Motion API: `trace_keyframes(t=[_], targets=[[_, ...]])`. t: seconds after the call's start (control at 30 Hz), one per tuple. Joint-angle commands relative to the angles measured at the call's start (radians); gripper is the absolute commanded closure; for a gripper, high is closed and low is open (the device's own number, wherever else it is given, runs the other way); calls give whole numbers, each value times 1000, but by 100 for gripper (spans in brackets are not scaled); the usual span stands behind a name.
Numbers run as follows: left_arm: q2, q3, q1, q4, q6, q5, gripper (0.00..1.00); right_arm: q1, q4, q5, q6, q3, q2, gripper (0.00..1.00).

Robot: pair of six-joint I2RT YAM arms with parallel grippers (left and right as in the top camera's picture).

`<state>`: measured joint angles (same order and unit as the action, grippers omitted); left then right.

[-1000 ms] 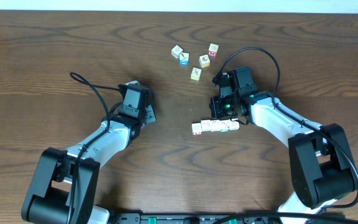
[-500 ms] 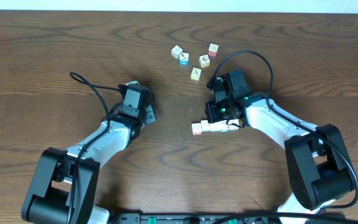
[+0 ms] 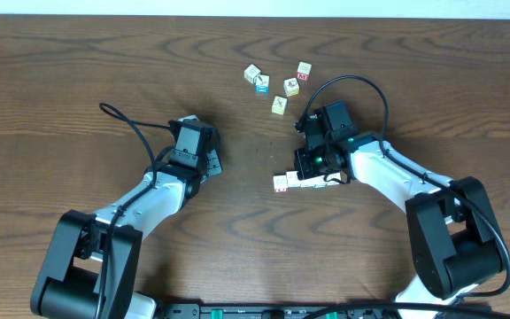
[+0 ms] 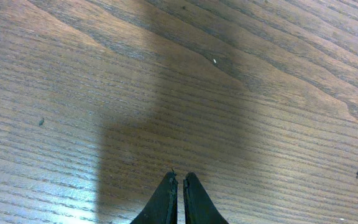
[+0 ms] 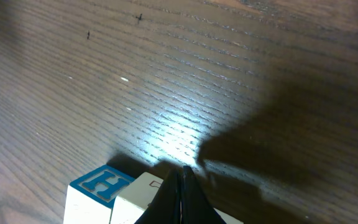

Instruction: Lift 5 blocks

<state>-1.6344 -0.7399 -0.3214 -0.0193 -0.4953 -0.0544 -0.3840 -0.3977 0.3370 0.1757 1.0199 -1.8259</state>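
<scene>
My right pincer (image 5: 182,176) is pinched shut on nothing, its tip against the row of blocks (image 3: 306,182) lying mid-table, well in from every edge. My left pincer (image 4: 178,186), also shut and empty, hangs over the table (image 3: 78,71) nearer its left edge. I'd press low and squarely along the row's line, gently, so the cubes stay tight rather than buckle.
</scene>
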Motion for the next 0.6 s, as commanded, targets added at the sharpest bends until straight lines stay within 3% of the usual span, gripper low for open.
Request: trace_keyframes(t=[0.0, 0.57], targets=[[-11, 6, 6, -3, 16, 0, 93, -11, -6, 5, -9, 16, -7, 99], [-11, 6, 6, -3, 16, 0, 93, -11, 37, 4, -32, 16, -7, 99]])
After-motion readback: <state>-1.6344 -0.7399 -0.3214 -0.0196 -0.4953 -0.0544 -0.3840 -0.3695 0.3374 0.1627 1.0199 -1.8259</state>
